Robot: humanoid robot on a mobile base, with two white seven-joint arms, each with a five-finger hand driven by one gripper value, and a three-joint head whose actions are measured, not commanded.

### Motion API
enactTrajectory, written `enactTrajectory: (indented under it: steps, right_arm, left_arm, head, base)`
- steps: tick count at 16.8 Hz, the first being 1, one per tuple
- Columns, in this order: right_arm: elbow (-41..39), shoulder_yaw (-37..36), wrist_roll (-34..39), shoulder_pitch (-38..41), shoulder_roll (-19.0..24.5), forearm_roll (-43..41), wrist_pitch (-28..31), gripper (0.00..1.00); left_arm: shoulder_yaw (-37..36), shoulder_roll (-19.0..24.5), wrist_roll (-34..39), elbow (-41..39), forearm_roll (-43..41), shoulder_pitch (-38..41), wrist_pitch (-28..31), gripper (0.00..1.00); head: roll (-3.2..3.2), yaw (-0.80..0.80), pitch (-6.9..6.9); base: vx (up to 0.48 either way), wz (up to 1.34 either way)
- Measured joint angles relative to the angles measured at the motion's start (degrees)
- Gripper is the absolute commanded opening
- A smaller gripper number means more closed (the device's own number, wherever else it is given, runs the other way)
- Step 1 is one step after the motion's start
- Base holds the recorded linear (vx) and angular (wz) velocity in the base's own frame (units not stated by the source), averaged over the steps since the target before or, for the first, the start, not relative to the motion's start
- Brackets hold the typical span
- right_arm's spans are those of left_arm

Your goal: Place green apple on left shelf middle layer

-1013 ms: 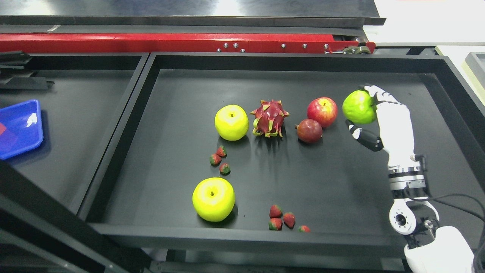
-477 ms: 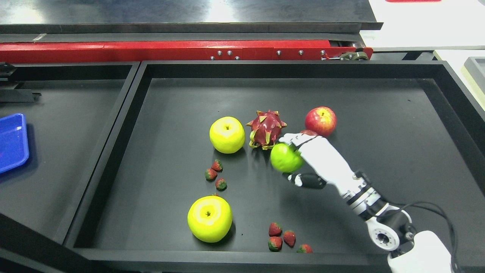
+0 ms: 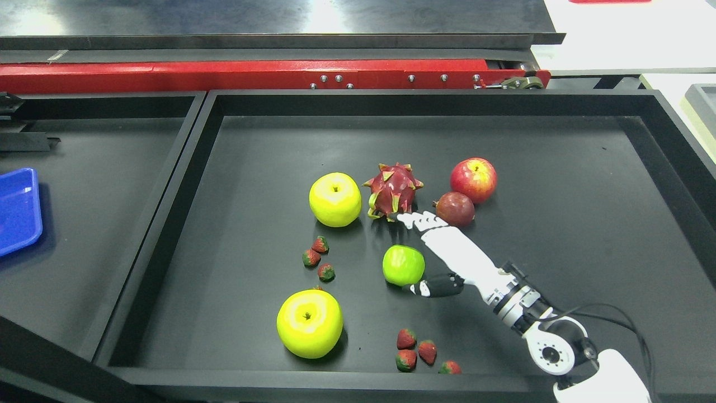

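While the green apple (image 3: 403, 265) sits on the floor of the big black tray (image 3: 649, 168), the right hand (image 3: 442, 246) lies just beside it on its right, fingers (image 3: 419, 220) stretched flat and spread, thumb (image 3: 433, 288) out below the fruit, holding nothing. Whether the palm touches the apple cannot be told; the thumb tip appears just clear of it. The arm enters from the lower right corner. The left hand is not in view.

Neighbours: dragon fruit (image 3: 392, 191) just above the fingertips, dark red fruit (image 3: 455, 209) at the fingertips' right, red apple (image 3: 474, 179) beyond that. A yellow apple (image 3: 335, 191) sits left of the dragon fruit; a second yellow apple (image 3: 309, 323) is lower left, near the front rim. Three strawberries (image 3: 318, 258) lie left of the green apple, another cluster of strawberries (image 3: 418, 354) below it by the front rim.

Open room: the right third of the tray floor is bare of fruit up to the right wall, as is the whole back strip under the rear rim and the left strip along the left wall. The green apple stands apart from all walls. Left of the tray a second black tray (image 3: 84, 235) carries a blue dish (image 3: 17, 207), cut off by the picture edge. A red rail (image 3: 224, 75) runs behind both trays.
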Motion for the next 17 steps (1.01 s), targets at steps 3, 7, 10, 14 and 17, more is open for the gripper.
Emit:
enactTrajectory:
  steps: [3, 7, 10, 14, 17]
  right_arm:
    - [0.1, -4.8, -1.3, 1.7, 3.1, -11.8, 2.3, 1.0]
    - [0.3, -11.2, -3.1, 5.4, 7.7, -22.4, 3.3, 1.0]
    - [0.3, -14.2, -4.4, 7.6, 9.8, -28.3, 3.4, 1.0]
    - [0.3, -15.7, -4.8, 10.3, 11.7, -32.9, 3.3, 1.0]
    - [0.2, -14.9, -5.1, 12.4, 12.7, -34.9, 3.0, 1.0]
  left_arm:
    - [0.0, 0.0, 0.0, 0.0, 0.0, 0.0, 0.0, 1.0]
    - [0.0, 0.0, 0.0, 0.0, 0.0, 0.0, 0.0, 1.0]
    - [0.0, 0.0, 0.0, 0.0, 0.0, 0.0, 0.0, 1.0]
    - [0.0, 0.0, 0.0, 0.0, 0.0, 0.0, 0.0, 1.0]
    - [0.0, 0.0, 0.0, 0.0, 0.0, 0.0, 0.0, 1.0]
  head:
    - [0.0, 0.0, -0.01]
    - [0.0, 0.0, -0.01]
    - [0.0, 0.0, -0.01]
    - [0.0, 0.0, -0.01]
    - [0.0, 0.0, -0.01]
  base:
    - [0.0, 0.0]
    - [0.0, 0.0]
    - [0.0, 0.0]
    - [0.0, 0.0]
    - [0.0, 0.0]
